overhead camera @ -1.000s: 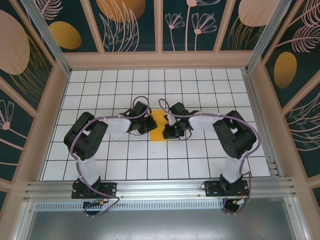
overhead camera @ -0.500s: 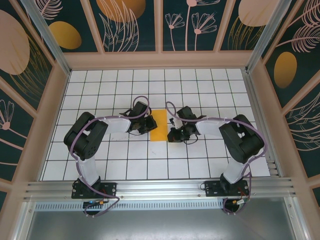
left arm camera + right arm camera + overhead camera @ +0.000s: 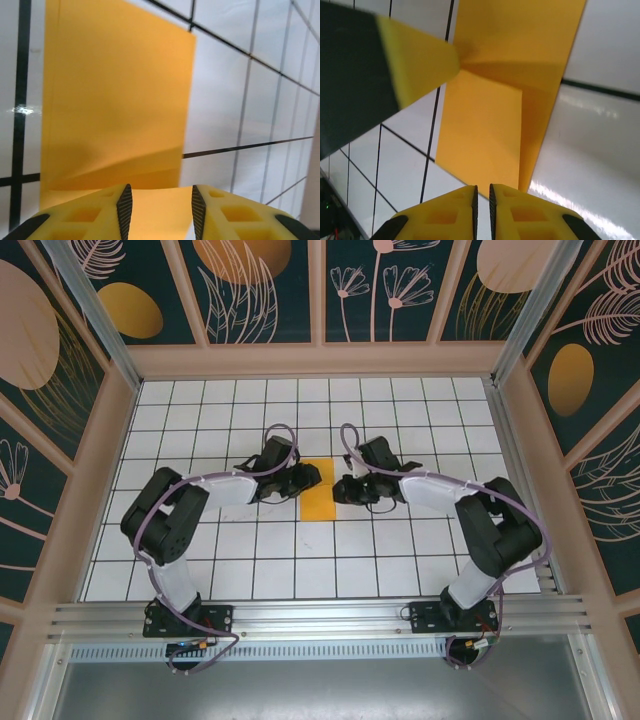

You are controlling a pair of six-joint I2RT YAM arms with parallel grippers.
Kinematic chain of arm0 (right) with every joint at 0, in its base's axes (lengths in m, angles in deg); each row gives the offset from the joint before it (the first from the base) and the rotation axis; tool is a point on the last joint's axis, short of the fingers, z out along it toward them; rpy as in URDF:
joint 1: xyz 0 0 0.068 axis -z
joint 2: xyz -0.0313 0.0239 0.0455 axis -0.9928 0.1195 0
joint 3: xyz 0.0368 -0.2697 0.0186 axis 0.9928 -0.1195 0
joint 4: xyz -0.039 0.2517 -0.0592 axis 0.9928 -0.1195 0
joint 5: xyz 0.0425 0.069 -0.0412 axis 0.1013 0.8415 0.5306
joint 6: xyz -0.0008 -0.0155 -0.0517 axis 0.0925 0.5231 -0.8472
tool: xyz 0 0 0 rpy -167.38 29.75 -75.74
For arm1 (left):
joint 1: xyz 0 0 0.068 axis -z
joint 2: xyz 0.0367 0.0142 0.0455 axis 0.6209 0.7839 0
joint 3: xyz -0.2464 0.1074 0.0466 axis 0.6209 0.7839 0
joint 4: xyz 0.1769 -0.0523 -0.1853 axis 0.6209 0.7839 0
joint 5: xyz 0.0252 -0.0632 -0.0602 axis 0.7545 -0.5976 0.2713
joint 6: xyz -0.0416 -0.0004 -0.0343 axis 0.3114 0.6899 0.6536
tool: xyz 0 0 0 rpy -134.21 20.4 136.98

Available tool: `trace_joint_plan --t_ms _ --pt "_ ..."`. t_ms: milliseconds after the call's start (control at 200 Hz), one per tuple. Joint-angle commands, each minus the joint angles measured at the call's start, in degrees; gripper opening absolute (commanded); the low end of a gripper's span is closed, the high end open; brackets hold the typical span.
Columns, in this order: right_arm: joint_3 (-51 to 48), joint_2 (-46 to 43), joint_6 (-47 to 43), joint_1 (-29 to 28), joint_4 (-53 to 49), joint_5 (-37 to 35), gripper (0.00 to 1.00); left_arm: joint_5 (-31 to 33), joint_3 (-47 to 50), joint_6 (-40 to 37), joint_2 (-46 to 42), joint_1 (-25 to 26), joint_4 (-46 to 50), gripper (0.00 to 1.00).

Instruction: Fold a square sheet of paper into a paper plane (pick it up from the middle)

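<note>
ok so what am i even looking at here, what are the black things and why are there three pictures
The black things are two robot arms, bolted at the near edge of a white gridded table. The wide picture comes from a fixed camera above and behind them. Each arm ends in a two-finger clamp: the left gripper and the right gripper. The other two pictures come from small cameras on the wrists, so the yellow blocks along their bottom edge are that arm's own fingers. Between the grippers lies an orange-yellow sheet of paper, folded into a narrow strip with layered flaps. The left gripper's fingers stand apart at one edge of it, gripping nothing. The right gripper's fingers are almost together at the other edge; I cannot tell whether they pinch the paper.
</note>
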Motion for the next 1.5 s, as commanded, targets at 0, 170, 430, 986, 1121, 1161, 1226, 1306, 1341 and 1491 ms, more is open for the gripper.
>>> trace_joint_plan --t_ms 0,170,430,986,1121,1161,1226,1306,1341,1491 --pt "3.27 2.92 0.75 0.36 2.11 -1.25 0.17 2.16 2.34 2.76 -3.76 -0.28 -1.58 0.42" --pt "6.89 6.85 0.09 0.54 0.77 -2.85 0.20 3.65 4.81 4.61 -4.66 -0.30 -0.51 0.42" --pt "7.95 8.58 -0.12 0.89 0.90 -7.71 0.37 0.20 6.27 6.23 -4.33 -0.29 -2.80 0.44" --pt "7.35 12.01 1.65 3.07 5.06 0.29 0.05 -1.66 7.23 8.29 -2.64 -0.28 -4.26 0.47" --pt "6.19 12.30 3.45 4.05 6.07 0.47 0.02 -2.24 7.13 8.73 -2.04 -0.31 -4.57 0.47" --pt "6.01 12.23 3.68 4.22 6.21 0.38 0.02 -2.25 7.17 8.84 -1.94 -0.27 -4.58 0.47" --pt "5.86 12.34 3.85 4.32 6.20 0.30 0.02 -2.54 7.10 9.01 -1.68 -0.32 -4.86 0.47" --pt "5.79 12.58 4.20 4.43 6.01 0.29 0.02 -3.31 7.15 9.45 -1.22 -0.33 -5.88 0.47" --pt "5.69 12.68 4.30 4.56 6.03 0.30 0.02 -3.62 7.17 9.58 -1.00 -0.33 -6.37 0.47" --pt "5.34 12.76 4.40 4.67 6.13 0.39 0.02 -4.82 6.84 9.68 -0.08 -0.34 -9.24 0.44"
